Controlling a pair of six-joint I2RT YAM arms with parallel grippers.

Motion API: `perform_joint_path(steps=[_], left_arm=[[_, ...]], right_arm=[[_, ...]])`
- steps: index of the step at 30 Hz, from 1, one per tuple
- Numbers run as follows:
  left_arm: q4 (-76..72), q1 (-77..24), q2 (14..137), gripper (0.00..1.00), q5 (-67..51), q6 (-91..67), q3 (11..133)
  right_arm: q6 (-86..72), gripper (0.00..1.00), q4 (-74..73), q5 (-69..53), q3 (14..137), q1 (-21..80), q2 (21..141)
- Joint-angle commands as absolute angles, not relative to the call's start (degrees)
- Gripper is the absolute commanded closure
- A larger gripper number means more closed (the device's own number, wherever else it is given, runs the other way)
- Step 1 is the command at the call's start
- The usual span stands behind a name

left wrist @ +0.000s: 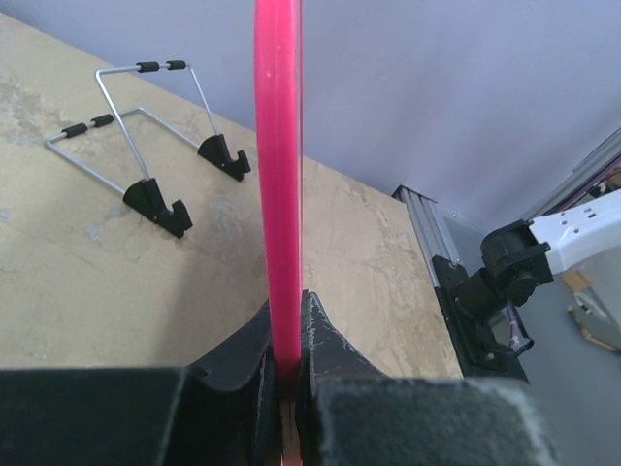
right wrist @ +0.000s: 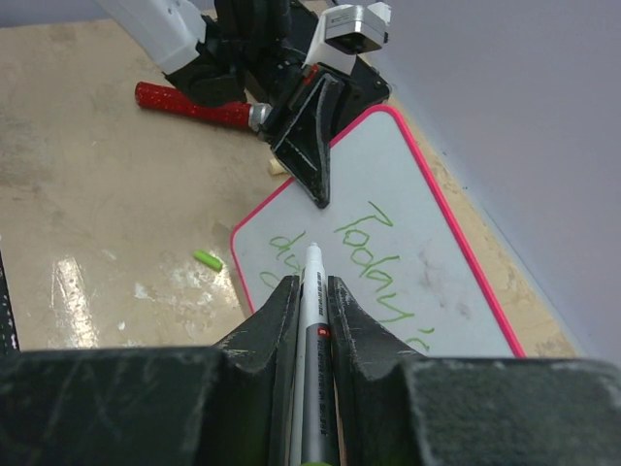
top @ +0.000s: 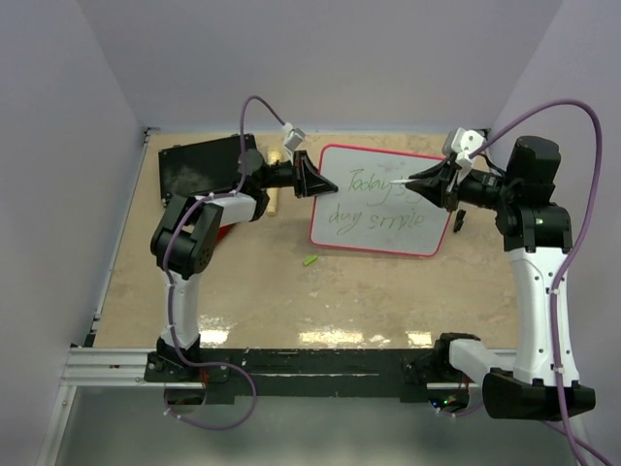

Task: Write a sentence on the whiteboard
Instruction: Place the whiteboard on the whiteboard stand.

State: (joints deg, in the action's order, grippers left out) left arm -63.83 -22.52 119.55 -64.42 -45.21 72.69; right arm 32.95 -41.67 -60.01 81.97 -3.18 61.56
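Green cursive, the sentence (top: pixel 380 201), fills two lines on the whiteboard (top: pixel 369 158) at upper centre, so we judge the writing nearly done. Our left gripper (top: pixel 326 183) pinches its left rim. Our right gripper (top: pixel 422 182) clamps the marker (right wrist: pixel 312 291) over "Today's".

Black case (top: pixel 199 165); wire stand (left wrist: pixel 155 201); small green piece (top: pixel 310 260); red-handled tool (right wrist: pixel 189 105).

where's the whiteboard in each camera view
Top external: the whiteboard is just right of centre.
Left wrist: only its red-pink rim shows, edge-on, as a vertical stripe up the middle.
Right wrist: centre-right, beyond the tip of the marker.
Shared landmark: the left gripper, clamped on the board's edge.
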Motion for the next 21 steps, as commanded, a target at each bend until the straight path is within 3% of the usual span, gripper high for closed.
perform_joint_path(steps=[1, 21], left_arm=[[-78.9, -22.5, 123.0, 1.0, -62.8, -55.1, 83.7], [-63.5, -26.2, 147.7, 1.0, -58.5, -59.4, 124.5]], right_arm=[[31.1, 1.0, -41.6, -60.5, 85.3, -3.4, 62.2], [30.4, 1.0, -41.2, -59.3, 86.0, -3.6, 64.2]])
